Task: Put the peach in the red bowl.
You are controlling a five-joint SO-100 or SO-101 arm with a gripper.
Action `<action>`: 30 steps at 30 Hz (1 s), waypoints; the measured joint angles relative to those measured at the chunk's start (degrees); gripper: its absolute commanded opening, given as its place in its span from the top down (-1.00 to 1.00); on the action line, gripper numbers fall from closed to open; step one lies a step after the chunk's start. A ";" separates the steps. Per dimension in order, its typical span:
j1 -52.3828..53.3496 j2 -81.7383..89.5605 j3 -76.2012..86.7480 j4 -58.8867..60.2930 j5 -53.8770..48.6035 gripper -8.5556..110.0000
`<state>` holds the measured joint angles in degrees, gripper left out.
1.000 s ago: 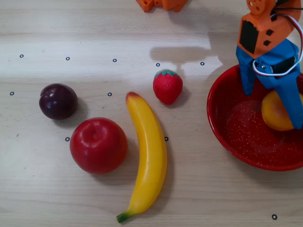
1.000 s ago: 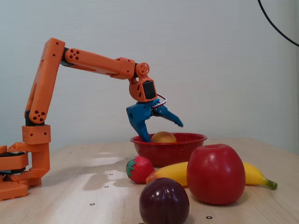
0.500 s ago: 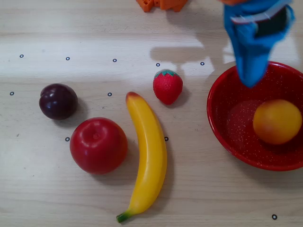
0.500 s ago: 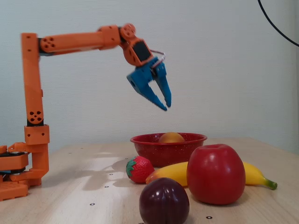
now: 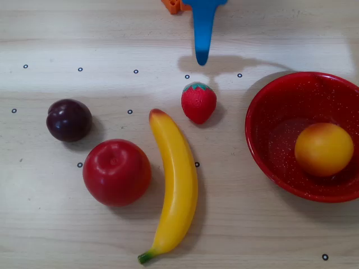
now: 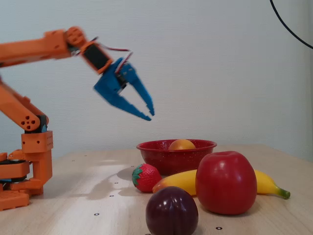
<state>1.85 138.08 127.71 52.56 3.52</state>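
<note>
The peach (image 5: 324,149) lies inside the red bowl (image 5: 250,134) at the right of the overhead view, right of the bowl's middle. In the fixed view only the peach's top (image 6: 181,144) shows above the bowl's rim (image 6: 176,159). My blue gripper (image 6: 150,116) hangs high in the air, left of the bowl and well clear of it. Its fingertips are almost together and nothing is between them. From overhead the gripper (image 5: 201,59) appears as a single blue finger at the top edge, above the strawberry.
A strawberry (image 5: 198,102), a banana (image 5: 175,179), a red apple (image 5: 116,171) and a dark plum (image 5: 69,120) lie on the wooden table left of the bowl. The orange arm base (image 6: 29,166) stands at the far left of the fixed view.
The gripper let go of the peach in the bowl, rose, and swung back left toward the arm's base while its fingers drew together. The peach stays in the bowl.
</note>
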 measured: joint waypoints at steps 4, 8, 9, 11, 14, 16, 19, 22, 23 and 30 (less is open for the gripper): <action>-2.90 12.04 14.68 -4.39 -0.26 0.85; -5.27 22.85 28.74 -11.69 -0.26 0.85; -5.98 25.49 32.17 -12.66 -0.26 0.85; -6.77 30.15 37.62 -13.80 -0.26 0.85; -6.50 36.65 44.30 -15.56 -0.26 0.85; -6.50 39.81 47.02 -17.14 -0.18 0.85; -6.59 43.86 50.10 -19.78 -0.26 0.85; -6.50 45.79 50.45 -16.61 -0.44 0.85; -6.50 46.05 50.54 -14.50 -0.44 0.85; -6.50 46.05 50.54 -5.19 -2.81 0.85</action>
<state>-4.66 184.13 178.24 47.37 0.70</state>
